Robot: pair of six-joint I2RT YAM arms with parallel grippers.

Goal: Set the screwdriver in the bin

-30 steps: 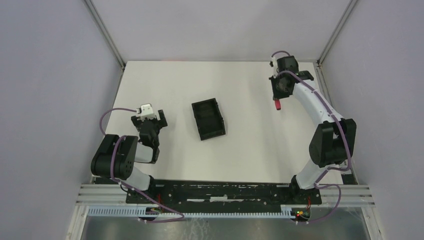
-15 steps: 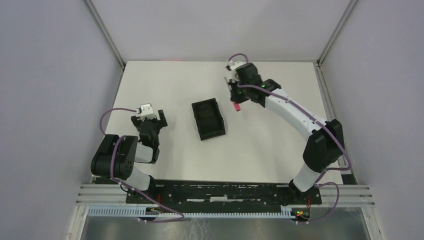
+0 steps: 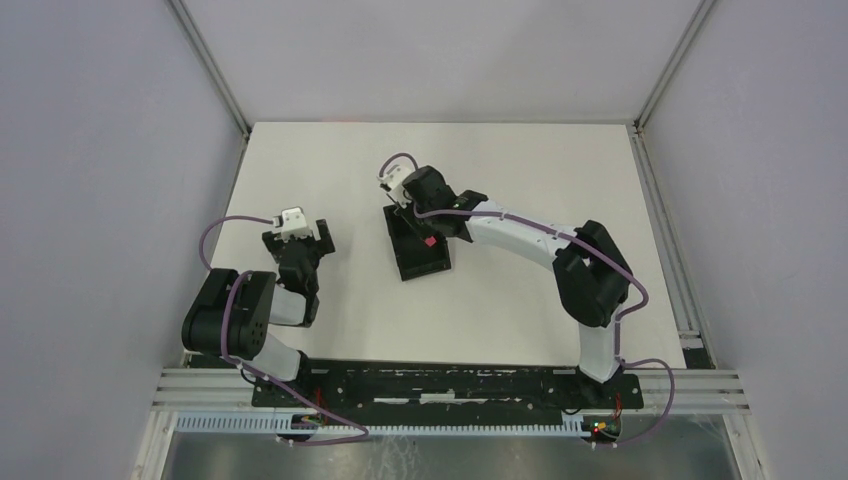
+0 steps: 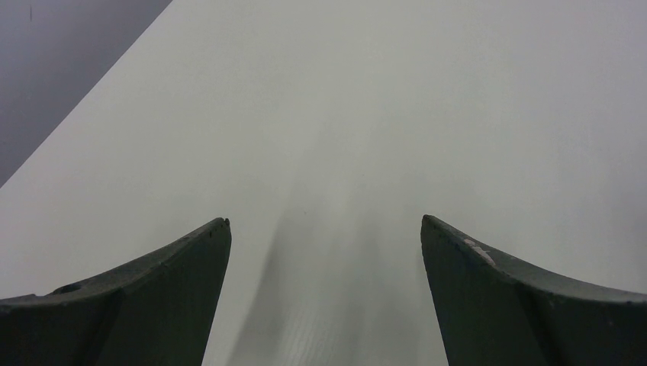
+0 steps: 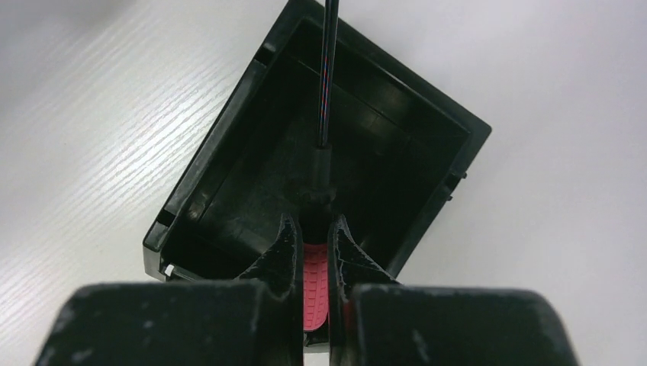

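Right pincer (image 5: 310, 229): pressed together on the red handle of the screwdriver (image 5: 326, 84). It hangs over the bin (image 5: 200, 171).
Screwdriver: off the table (image 3: 560, 170), carried in the right pincer. In the right wrist view the handle sits at 6 o'clock between the fingers. The thin shaft runs to 12 o'clock across the bin's hollow and out past its far corner.
Bin: near the middle of the table, turned askew to the table's edges. Nothing else shows inside it.
Left pincer (image 4: 324, 221): spread wide with nothing between the fingers. It sits over bare table at about 9 o'clock from the bin, well apart from it.
Step in hand: you look set to lower and let go, and the task seems close to done.
Height: you cannot tell from these views how far the tool hangs above the bin floor.
Risk, overhang: the shaft tip seems to reach the far wall at 12 o'clock. Release it there and the tip may land on the rim, so the tool tips out or rests half in.
Risk, drop: let go from too high and the round handle may bounce or roll over the low wall.
Risk, nudge: the bin looks light. If you descend off-centre, a finger can catch the near wall at 6 o'clock and shove the bin aside.
Risk, sticking: open too little and the handle may cling to one finger and lift back out.
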